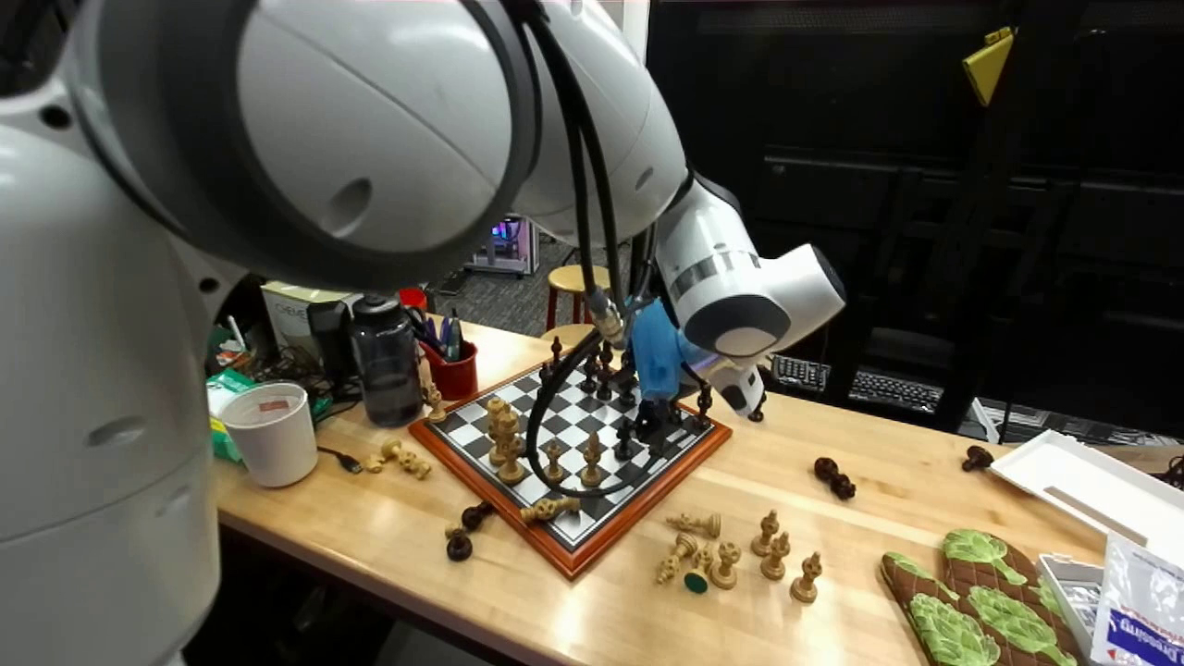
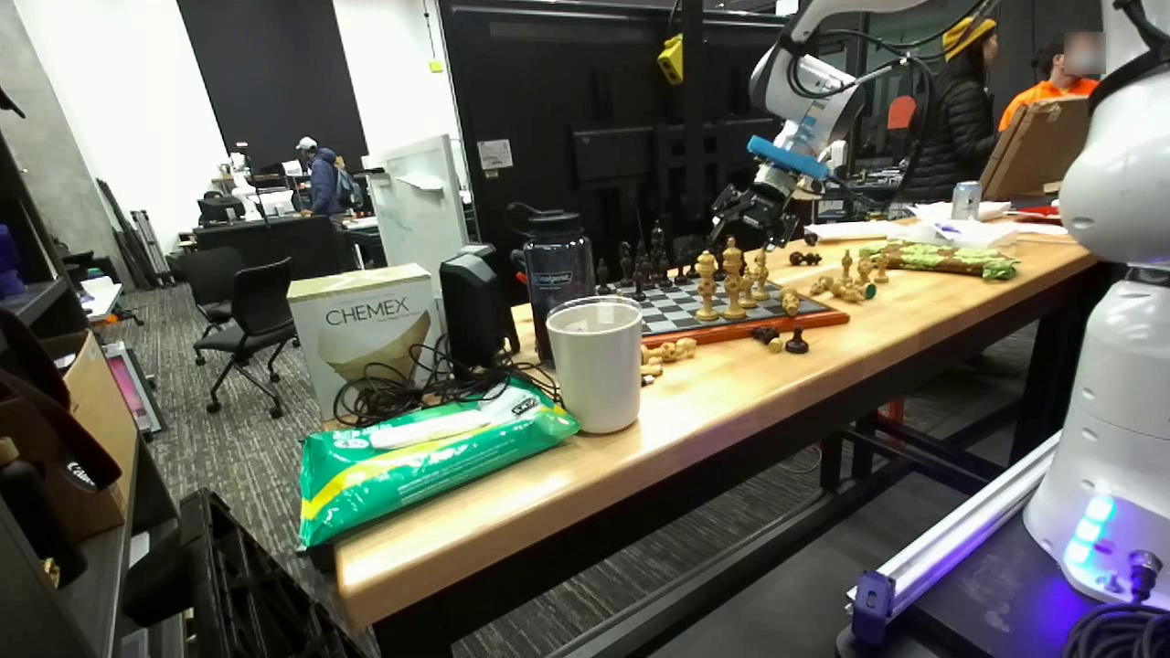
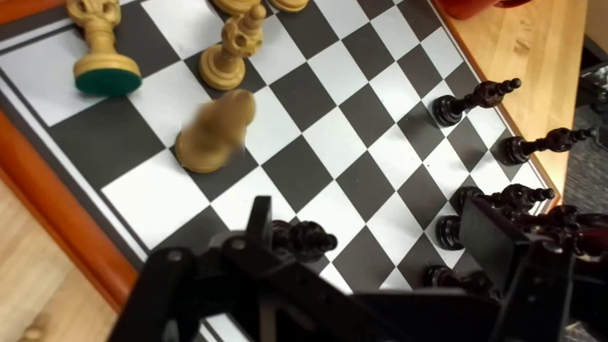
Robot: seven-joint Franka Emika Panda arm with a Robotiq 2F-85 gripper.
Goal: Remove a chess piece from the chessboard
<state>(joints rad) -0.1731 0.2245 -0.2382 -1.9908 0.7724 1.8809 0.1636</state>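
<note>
The chessboard (image 1: 650, 502) lies on the table in both exterior views (image 2: 786, 327), and fills much of the wrist view (image 3: 61, 218). It bears several light and dark chess pieces. My gripper (image 1: 657, 418) is above the board's dark-piece side; in an exterior view it is tilted above the board (image 2: 751, 224). In the wrist view the gripper (image 3: 377, 223) is open, its fingers wide apart with nothing between the pads. A dark chess piece (image 3: 306, 241) shows by the left finger, partly hidden. A dark piece (image 3: 448, 232) is partly behind the right finger. A light piece (image 3: 228, 52) stands farther off.
Loose light pieces (image 1: 726, 566) and dark pieces (image 1: 834, 477) are on the table beside the board. A white cup (image 1: 271, 435), a bottle (image 1: 386, 370) and a red pen holder (image 1: 455, 375) stand past another side. An oven mitt (image 1: 994, 606) and white tray (image 1: 1091, 490) lie farther off.
</note>
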